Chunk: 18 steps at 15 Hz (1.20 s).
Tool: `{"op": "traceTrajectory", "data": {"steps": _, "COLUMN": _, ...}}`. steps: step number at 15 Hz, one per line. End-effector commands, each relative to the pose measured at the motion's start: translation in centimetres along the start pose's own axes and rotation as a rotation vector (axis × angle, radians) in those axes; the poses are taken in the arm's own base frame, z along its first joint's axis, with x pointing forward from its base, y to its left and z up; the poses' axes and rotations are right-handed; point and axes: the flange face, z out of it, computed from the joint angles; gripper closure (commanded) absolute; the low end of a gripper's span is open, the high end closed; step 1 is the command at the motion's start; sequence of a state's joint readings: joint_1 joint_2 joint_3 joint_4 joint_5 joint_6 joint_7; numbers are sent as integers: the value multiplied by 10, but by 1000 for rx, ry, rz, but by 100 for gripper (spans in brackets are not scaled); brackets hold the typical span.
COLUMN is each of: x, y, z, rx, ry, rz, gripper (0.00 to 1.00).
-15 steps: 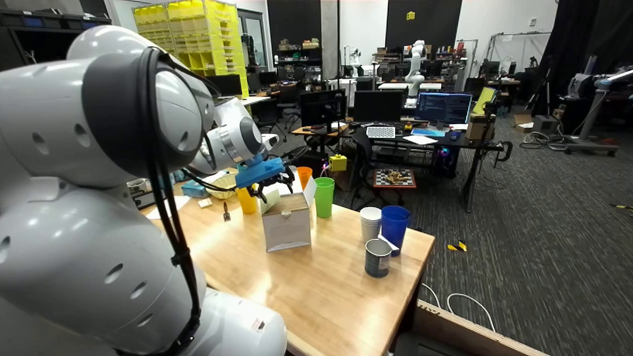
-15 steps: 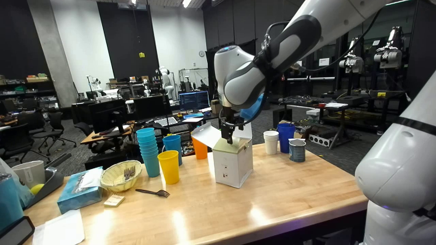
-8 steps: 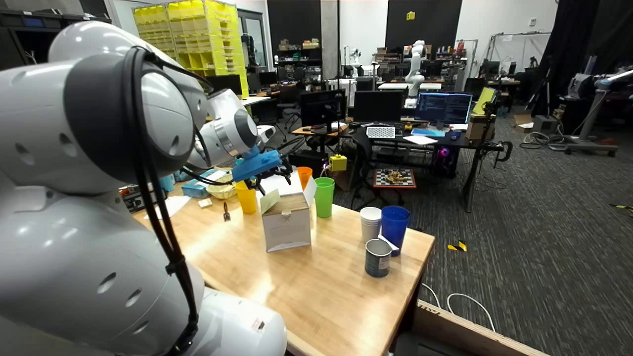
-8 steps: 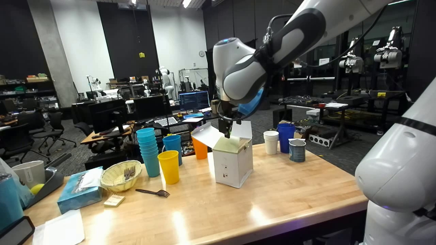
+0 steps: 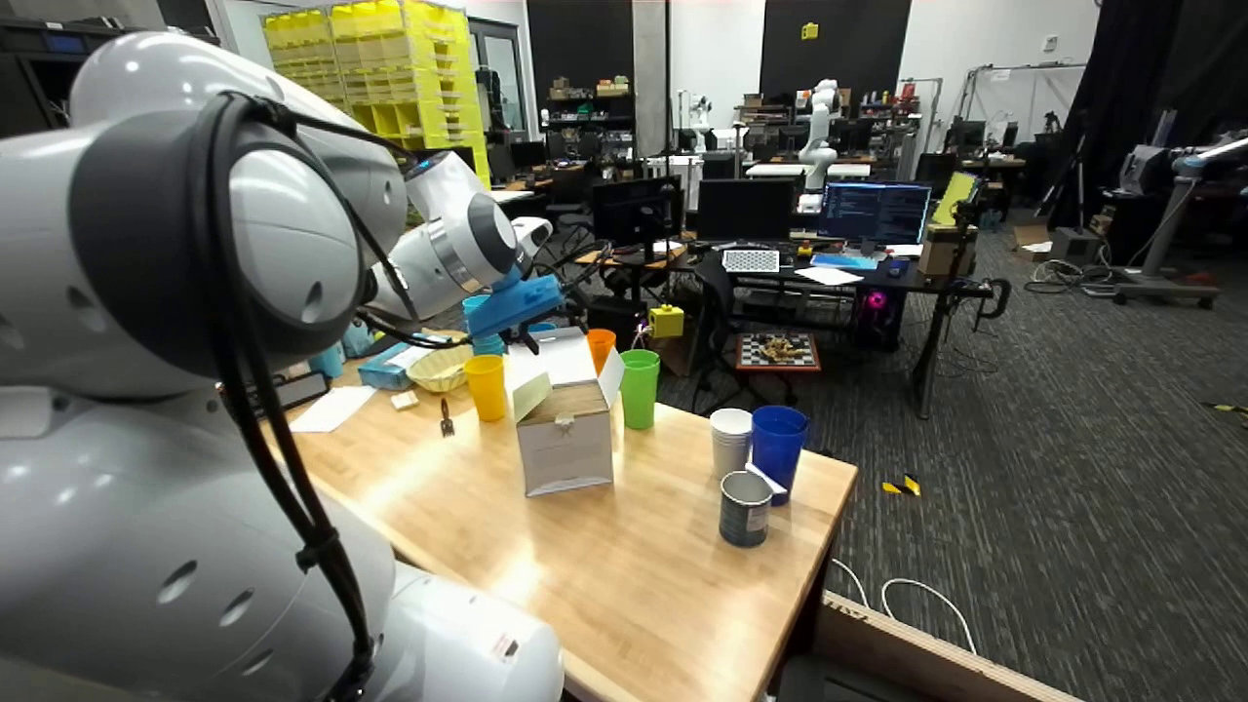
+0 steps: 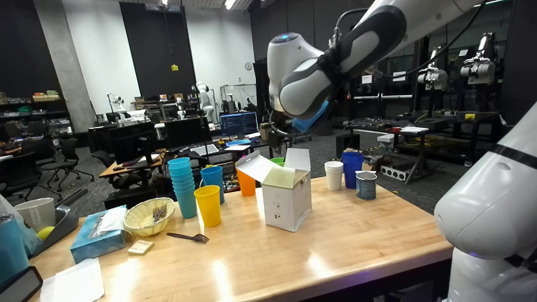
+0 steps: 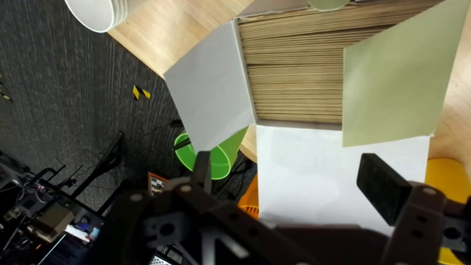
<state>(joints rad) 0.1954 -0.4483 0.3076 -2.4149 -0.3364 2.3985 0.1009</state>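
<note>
Above the large white flap [image 7: 305, 165] of an open white box [image 6: 281, 205], I have the gripper [image 7: 292, 176] hanging with its fingers [image 7: 382, 184] wide apart; in the wrist view the flap shows through the gap between them, though I can't judge how close the tips come to it. The box stands upright on the wooden table [image 6: 335, 235], packed with thin tan slats [image 7: 294, 92] set on edge. Its raised flaps are what crowds me most: a pale green flap [image 7: 401, 81] leans over part of the slats, and a grey-white flap [image 7: 217, 88] juts out opposite, hiding part of a green cup [image 5: 640, 390] just beside the box. An orange cup [image 6: 246, 182] is partly hidden by the large white flap in both exterior views. Near the box I also have a yellow cup [image 6: 208, 206], with a blue cup [image 6: 213, 178] and a stack of teal cups [image 6: 183, 184] beyond it. Farther along sit a wicker basket [image 6: 147, 226] holding forks [image 6: 159, 213], a loose dark fork [image 6: 188, 238], a small cream pad [image 6: 140, 247] and a tissue box [image 6: 98, 239]. On the other side of the white box, a stack of white cups [image 6: 334, 176], a dark blue cup [image 6: 351, 172] and a grey can [image 6: 366, 186] cluster together. In an exterior view a black cable [image 6: 288, 135] loops across the gripper, so I read the finger spread from the wrist view.
</note>
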Motion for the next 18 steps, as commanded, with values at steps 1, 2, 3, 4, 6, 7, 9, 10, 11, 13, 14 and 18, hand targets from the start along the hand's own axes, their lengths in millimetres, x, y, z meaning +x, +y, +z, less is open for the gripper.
{"op": "traceTrajectory", "data": {"steps": 1, "x": 1, "y": 26, "z": -12, "rx": -14, "ry": 34, "rz": 64, "gripper": 0}}
{"op": "traceTrajectory", "data": {"steps": 2, "x": 0, "y": 34, "z": -12, "rx": -8, "ry": 34, "rz": 80, "gripper": 0}}
{"op": "traceTrajectory", "data": {"steps": 3, "x": 0, "y": 43, "z": -12, "rx": 3, "ry": 30, "rz": 96, "gripper": 0}}
{"op": "traceTrajectory", "data": {"steps": 4, "x": -2, "y": 51, "z": -11, "rx": 20, "ry": 24, "rz": 112, "gripper": 0}}
{"op": "traceTrajectory", "data": {"steps": 6, "x": -4, "y": 67, "z": -10, "rx": 63, "ry": 19, "rz": 138, "gripper": 0}}
{"op": "traceTrajectory", "data": {"steps": 7, "x": -6, "y": 75, "z": -10, "rx": 86, "ry": 18, "rz": 146, "gripper": 0}}
{"op": "traceTrajectory", "data": {"steps": 9, "x": -9, "y": 91, "z": -7, "rx": 141, "ry": 12, "rz": 149, "gripper": 0}}
{"op": "traceTrajectory", "data": {"steps": 10, "x": -12, "y": 99, "z": -6, "rx": 172, "ry": 7, "rz": 148, "gripper": 0}}
{"op": "traceTrajectory", "data": {"steps": 11, "x": -14, "y": 107, "z": -4, "rx": 203, "ry": 0, "rz": 145, "gripper": 0}}
{"op": "traceTrajectory", "data": {"steps": 13, "x": -20, "y": 121, "z": 1, "rx": 252, "ry": -25, "rz": 134, "gripper": 0}}
{"op": "traceTrajectory", "data": {"steps": 14, "x": -23, "y": 127, "z": 4, "rx": 268, "ry": -38, "rz": 125, "gripper": 0}}
{"op": "traceTrajectory", "data": {"steps": 18, "x": -33, "y": 131, "z": 11, "rx": 266, "ry": -58, "rz": 126, "gripper": 0}}
